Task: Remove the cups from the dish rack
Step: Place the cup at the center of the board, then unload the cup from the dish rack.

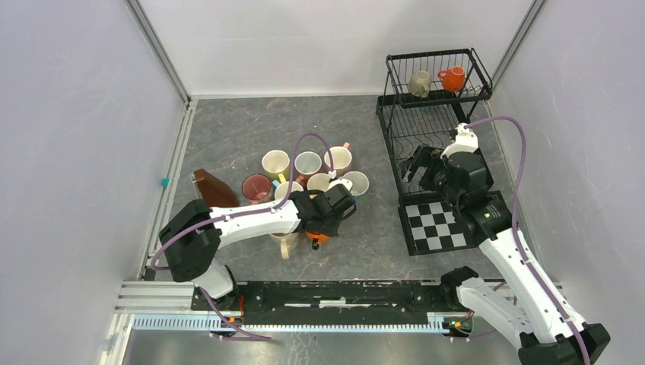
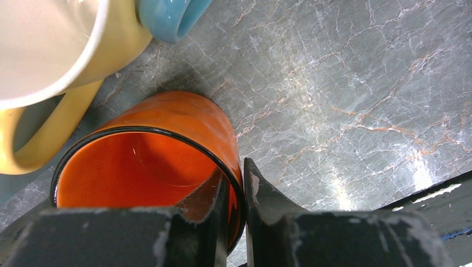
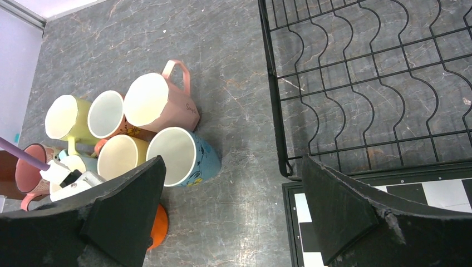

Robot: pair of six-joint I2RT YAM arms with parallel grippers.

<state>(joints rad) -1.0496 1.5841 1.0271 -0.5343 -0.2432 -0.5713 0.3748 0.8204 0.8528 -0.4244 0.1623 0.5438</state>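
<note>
- We are handling the orange cup (image 2: 144, 167), which is down at the table (image 2: 345, 83) at the near edge of the group of unloaded cups. It is just beside a yellow cup (image 2: 119, 44) and near a light blue cup (image 2: 167, 16).
- The left gripper (image 2: 236, 178) is pinching this cup's wall, one finger inside the rim and one outside. The jaws are nearly together, with only the ceramic between them.
- We are judging this step to be the set-down. We cannot tell whether the base is sitting flat, since the cup looks tilted in the wrist view, so we are advising levelling it before letting go.
- On release, we are recommending parting the jaws only a little and lifting straight up. The yellow cup's handle is close enough to knock with a sideways exit.
- The right gripper (image 3: 232, 161) is hanging with its jaws wide apart and nothing between them, over the near corner of the dish rack (image 3: 271, 83) by the checkered mat (image 1: 437, 224).
- In the rack's upper tier a grey-olive cup (image 1: 419, 82) and a second orange cup (image 1: 453, 77) are waiting, so the unloading is not yet done.
</note>
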